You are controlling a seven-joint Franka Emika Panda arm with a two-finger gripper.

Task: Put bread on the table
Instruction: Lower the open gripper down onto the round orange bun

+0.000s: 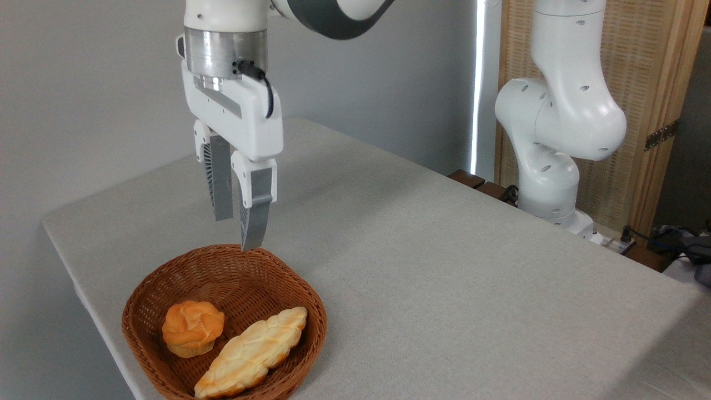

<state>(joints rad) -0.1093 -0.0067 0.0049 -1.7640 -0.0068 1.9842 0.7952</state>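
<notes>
Approach step, by the look of it: gripper [238, 232] poised above basket [166, 278] rim, fingers wide open and empty, bun [193, 328] in basket touching loaf [253, 351]; next, lower over bun, grip, lift to table [444, 266].

light: bright, even | glare: window strip [476, 83] blown out | shadows: soft | focus: sharp

basket [311, 311] front rim cropped, loaf [250, 353] tip cropped
</notes>
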